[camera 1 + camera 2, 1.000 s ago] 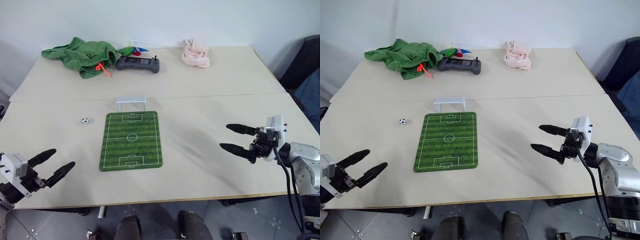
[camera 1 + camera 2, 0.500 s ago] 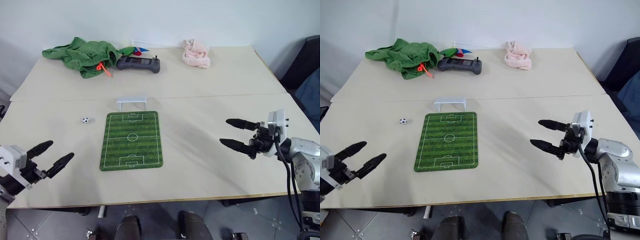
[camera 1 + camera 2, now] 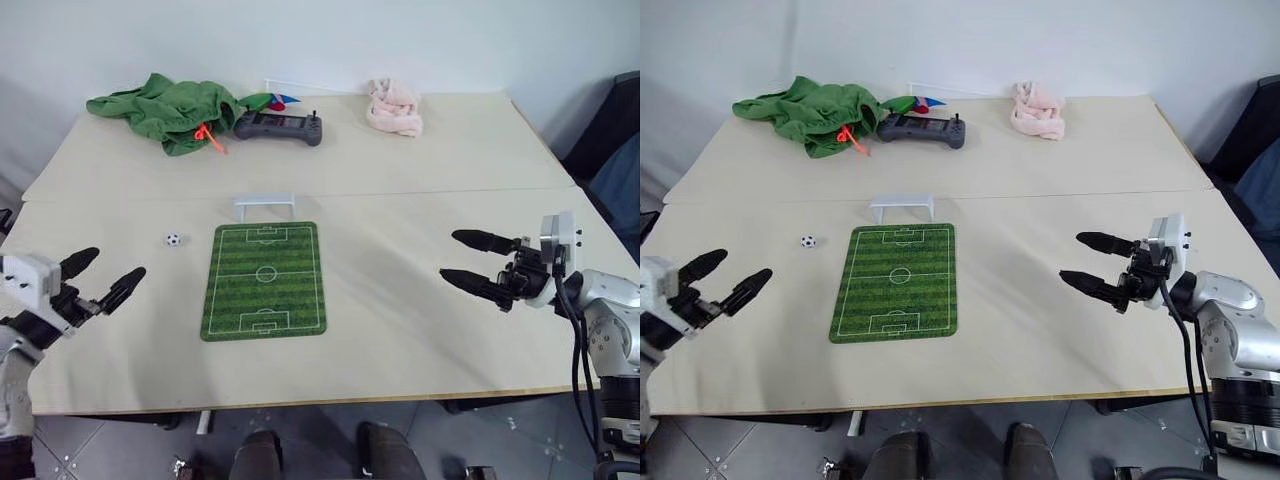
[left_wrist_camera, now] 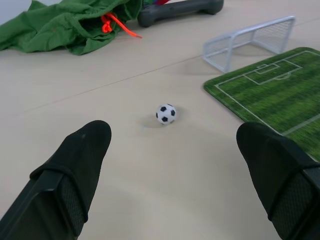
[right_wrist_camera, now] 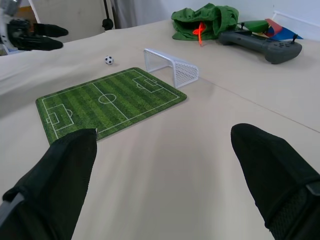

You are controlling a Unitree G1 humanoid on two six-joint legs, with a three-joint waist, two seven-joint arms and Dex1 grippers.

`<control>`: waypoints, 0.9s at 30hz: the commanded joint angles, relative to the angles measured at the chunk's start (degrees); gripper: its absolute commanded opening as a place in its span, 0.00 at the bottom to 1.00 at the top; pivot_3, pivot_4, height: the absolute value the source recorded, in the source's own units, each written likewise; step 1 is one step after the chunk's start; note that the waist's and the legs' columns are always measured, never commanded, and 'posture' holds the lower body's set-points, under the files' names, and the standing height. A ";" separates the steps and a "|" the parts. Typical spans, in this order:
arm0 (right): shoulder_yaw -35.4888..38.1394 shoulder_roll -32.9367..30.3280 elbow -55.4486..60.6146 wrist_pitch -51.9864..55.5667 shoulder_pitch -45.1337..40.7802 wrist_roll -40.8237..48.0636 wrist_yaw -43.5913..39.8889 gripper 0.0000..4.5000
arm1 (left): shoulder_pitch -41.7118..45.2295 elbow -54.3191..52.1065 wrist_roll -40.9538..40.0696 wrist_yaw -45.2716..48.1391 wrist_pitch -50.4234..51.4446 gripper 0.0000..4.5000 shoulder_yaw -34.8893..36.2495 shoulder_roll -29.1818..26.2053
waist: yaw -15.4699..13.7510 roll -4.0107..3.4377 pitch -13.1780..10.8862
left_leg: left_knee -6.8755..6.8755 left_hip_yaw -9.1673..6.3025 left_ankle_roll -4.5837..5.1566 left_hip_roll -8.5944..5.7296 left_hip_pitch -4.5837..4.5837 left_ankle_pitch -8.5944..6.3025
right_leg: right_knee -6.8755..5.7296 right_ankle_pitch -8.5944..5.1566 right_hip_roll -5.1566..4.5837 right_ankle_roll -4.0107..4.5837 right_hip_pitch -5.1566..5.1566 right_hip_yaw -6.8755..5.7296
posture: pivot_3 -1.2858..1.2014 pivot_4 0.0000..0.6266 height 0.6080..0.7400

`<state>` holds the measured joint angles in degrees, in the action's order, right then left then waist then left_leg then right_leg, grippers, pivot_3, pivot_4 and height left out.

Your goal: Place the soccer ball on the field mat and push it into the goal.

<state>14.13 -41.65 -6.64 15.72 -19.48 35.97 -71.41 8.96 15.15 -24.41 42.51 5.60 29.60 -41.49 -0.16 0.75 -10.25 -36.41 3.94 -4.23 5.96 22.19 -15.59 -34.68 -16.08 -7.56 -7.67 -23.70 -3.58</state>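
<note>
A: Left gripper (image 3: 102,278) has come up and forward off the near-left corner of the table (image 3: 420,160) since a second ago. It was low at the near edge; now it sits higher over the left side, lined up on the soccer ball (image 3: 173,239).

B: State?

A: Fingers spread wide, nothing between them. In the left wrist view the ball (image 4: 166,113) is framed between the two fingertips, still well ahead of them.

B: Ball location?

A: On bare tabletop, just off the left edge of the field mat (image 3: 264,279), near its far-left corner. Not on the mat yet. The goal (image 3: 263,205) stands at the mat's far short edge, touching or just beside it.

B: Right side?

A: Right gripper (image 3: 468,259) hangs over the right half of the table, spread wide, empty, barely shifted from the earlier frame.

B: So?

A: Reads as the approach for the pickup. Ball, mat and goal unmoved versus the earlier frame. Grasp, placement and push all still to do.
</note>
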 commanded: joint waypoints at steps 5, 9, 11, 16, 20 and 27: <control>2.28 -0.03 3.05 0.30 0.23 1.75 0.71 1.00 | 12.17 12.59 2.49 -1.31 2.33 1.00 -5.69 0.00 | -0.02 0.00 0.00 | -0.02 0.00 -0.01 -0.01 0.00 0.01 | -0.05 0.01 0.00 -0.02 0.01 0.00 | 0.52 0.24 1.00; 3.09 -0.48 3.82 0.50 1.33 1.88 1.51 1.00 | 19.50 23.29 5.55 -0.68 1.29 1.00 -9.65 0.26 | 0.08 0.00 0.00 | -0.01 0.04 -0.22 -0.01 0.00 0.12 | -0.05 0.01 0.01 -0.03 0.00 0.00 | 0.52 0.24 1.00; 3.71 -0.78 4.66 0.65 2.41 2.11 1.70 1.00 | 22.77 28.14 6.75 -0.92 -0.20 1.00 -10.67 0.57 | -0.04 0.01 0.00 | -0.02 0.04 -0.23 -0.01 0.00 0.13 | -0.04 0.02 0.01 -0.03 0.00 0.00 | 0.52 0.24 1.00; 5.59 -1.12 7.16 1.30 5.54 2.68 2.51 1.00 | 29.80 39.73 9.65 -0.70 -4.23 1.00 -12.65 1.15 | -0.26 0.02 0.00 | -0.02 0.04 -0.25 -0.02 0.02 0.15 | -0.04 0.03 0.02 -0.05 0.00 -0.01 | 0.52 0.24 1.00; 6.86 -1.35 9.19 1.94 7.73 3.19 3.23 1.00 | 34.53 46.95 12.19 -0.87 -5.54 1.00 -14.49 1.79 | -0.63 0.02 0.00 | -0.04 0.04 -0.26 -0.02 0.02 0.15 | -0.04 0.03 0.01 -0.06 0.00 -0.01 | 0.52 0.24 1.00; 7.74 -1.75 10.56 2.59 9.10 3.36 4.26 1.00 | 38.41 53.43 15.95 -1.24 -8.61 0.86 -16.98 2.36 | -1.23 0.02 0.00 | -0.06 0.04 -0.25 -0.02 -0.01 0.17 | -0.08 0.03 0.01 -0.06 0.00 -0.01 | 0.52 0.24 1.00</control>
<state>19.59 -42.19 2.05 18.21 -10.45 37.94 -67.39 47.06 67.43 -9.69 40.81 -2.70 13.36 -39.22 -1.39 0.77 -10.26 -36.48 3.98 -4.48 5.94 22.18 -15.42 -34.75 -16.05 -7.54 -7.73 -23.69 -3.59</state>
